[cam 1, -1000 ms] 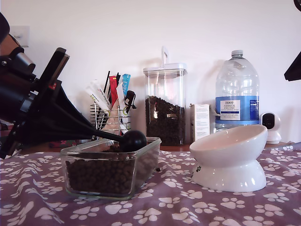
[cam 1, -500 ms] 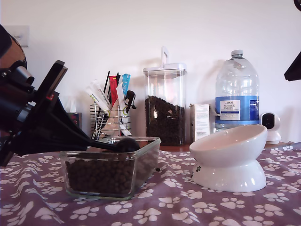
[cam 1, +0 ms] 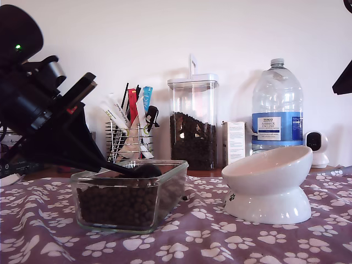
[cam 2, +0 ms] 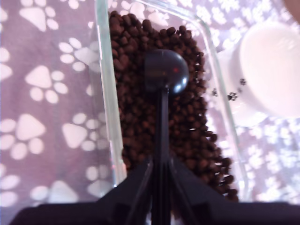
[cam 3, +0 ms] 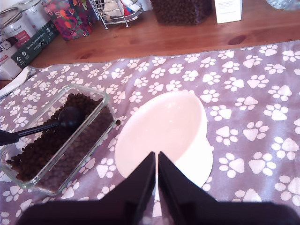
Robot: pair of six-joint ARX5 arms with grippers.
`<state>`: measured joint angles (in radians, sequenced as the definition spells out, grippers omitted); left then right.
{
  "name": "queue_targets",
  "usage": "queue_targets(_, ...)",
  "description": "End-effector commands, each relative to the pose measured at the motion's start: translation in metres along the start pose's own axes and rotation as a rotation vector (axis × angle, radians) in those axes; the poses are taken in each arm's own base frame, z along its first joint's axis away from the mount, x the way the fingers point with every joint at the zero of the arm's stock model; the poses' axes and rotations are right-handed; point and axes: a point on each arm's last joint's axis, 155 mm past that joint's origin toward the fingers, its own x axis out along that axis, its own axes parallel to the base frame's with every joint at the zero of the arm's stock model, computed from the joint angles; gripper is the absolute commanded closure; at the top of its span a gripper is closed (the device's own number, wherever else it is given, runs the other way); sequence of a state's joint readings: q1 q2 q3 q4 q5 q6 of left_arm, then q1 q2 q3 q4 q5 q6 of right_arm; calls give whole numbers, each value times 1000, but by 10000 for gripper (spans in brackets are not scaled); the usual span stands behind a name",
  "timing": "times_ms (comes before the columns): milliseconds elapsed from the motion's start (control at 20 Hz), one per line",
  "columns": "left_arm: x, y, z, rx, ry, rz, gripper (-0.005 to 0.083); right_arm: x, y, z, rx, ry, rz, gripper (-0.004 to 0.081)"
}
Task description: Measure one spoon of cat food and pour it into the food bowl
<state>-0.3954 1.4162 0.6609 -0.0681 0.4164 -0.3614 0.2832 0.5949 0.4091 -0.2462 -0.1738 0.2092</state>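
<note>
My first gripper point(cam 2: 161, 161) is shut on the thin handle of the black spoon point(cam 2: 165, 71). The arm reaches in from the exterior view's left. The spoon's round cup point(cam 1: 144, 169) sits low in the clear glass dish point(cam 1: 165, 192), down among the brown cat food point(cam 2: 136, 122), with its rounded side facing the first wrist camera. The white food bowl point(cam 1: 269, 184) stands on the cloth to the exterior view's right of the dish, and its inside shows bare white. My second gripper point(cam 3: 156, 166) hovers above the bowl point(cam 3: 161, 131), shut on nothing.
Along the wall stand a wire rack of sachets point(cam 1: 129, 124), a tall clear canister of kibble point(cam 1: 192, 124), a white box point(cam 1: 235, 142), a large water bottle point(cam 1: 277, 107) and a small white camera point(cam 1: 316, 146). A purple paw-print cloth point(cam 1: 231, 242) covers the table.
My first arm has lifted its wrist and tilted steeper. The spoon's cup has dropped from the dish's rim down into the kibble. Bowl and second gripper have not moved.
</note>
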Motion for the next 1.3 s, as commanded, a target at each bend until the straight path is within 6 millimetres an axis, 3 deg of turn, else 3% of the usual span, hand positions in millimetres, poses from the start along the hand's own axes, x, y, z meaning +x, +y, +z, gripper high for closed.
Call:
queue_targets(0,3,15,-10,17,52,76,794,3,-2,-10,2,18,-2,780)
queue_targets(300,-5,6,2,163,97,161,794,3,-2,-10,2,17,-1,780)
queue_targets(700,-7,0,-9,340,165,247,794,3,-1,-7,1,8,2,780)
queue_targets(1250,-8,2,-9,601,174,392,794,3,-1,-7,1,7,3,780)
